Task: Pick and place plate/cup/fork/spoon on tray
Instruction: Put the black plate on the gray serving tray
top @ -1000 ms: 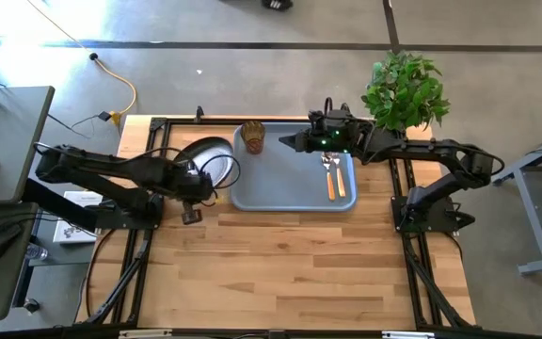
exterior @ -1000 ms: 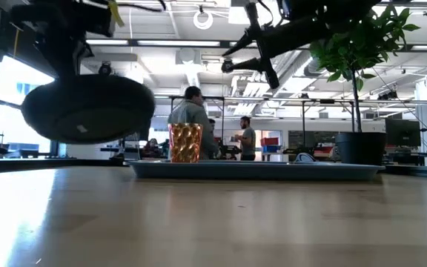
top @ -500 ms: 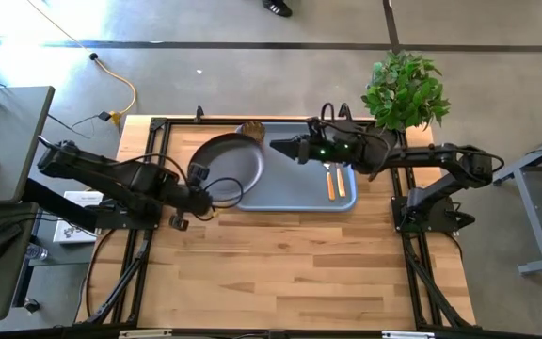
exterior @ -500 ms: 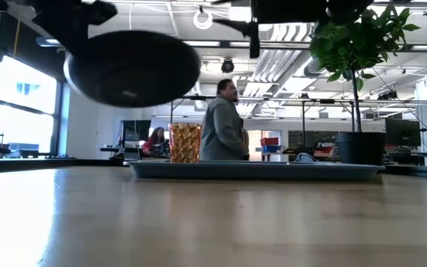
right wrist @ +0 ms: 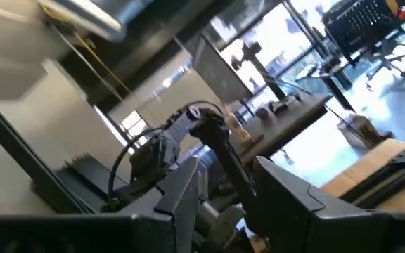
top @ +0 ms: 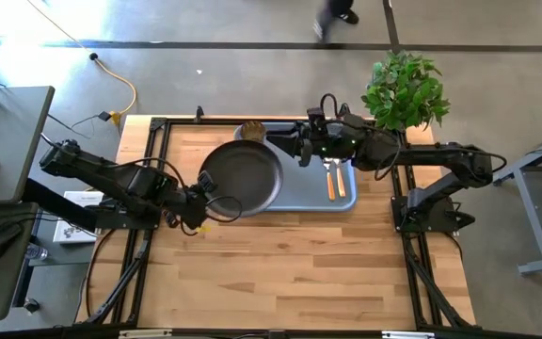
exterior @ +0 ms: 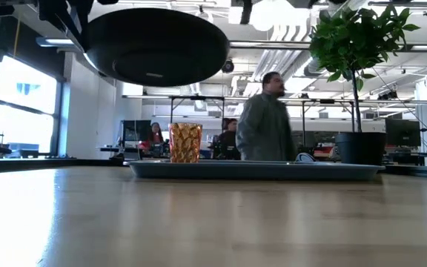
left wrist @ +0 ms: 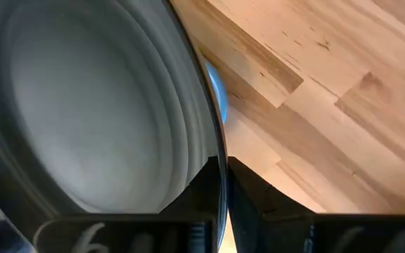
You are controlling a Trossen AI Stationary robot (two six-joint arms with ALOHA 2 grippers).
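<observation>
The left gripper (top: 199, 201) is clamped on the near-left rim of the plate (top: 242, 177), holding it level in the air, so the plate lies out ahead of the fingers toward the tray (top: 344, 198), overhanging the tray's left end. Setting it down looks like a matter of carrying it slightly farther right, then lowering. Beyond it the cup (exterior: 185, 142) stands in the tray's far-left corner, with the right gripper (top: 301, 149), fingers apart and empty, raised over the tray's far side.

A dark round plate (exterior: 156, 46) hangs high above the wooden table (exterior: 213, 222). Beyond it, an amber cup (exterior: 185, 143) stands on a low blue-grey tray (exterior: 273, 170). A person (exterior: 265, 126) shows behind.
</observation>
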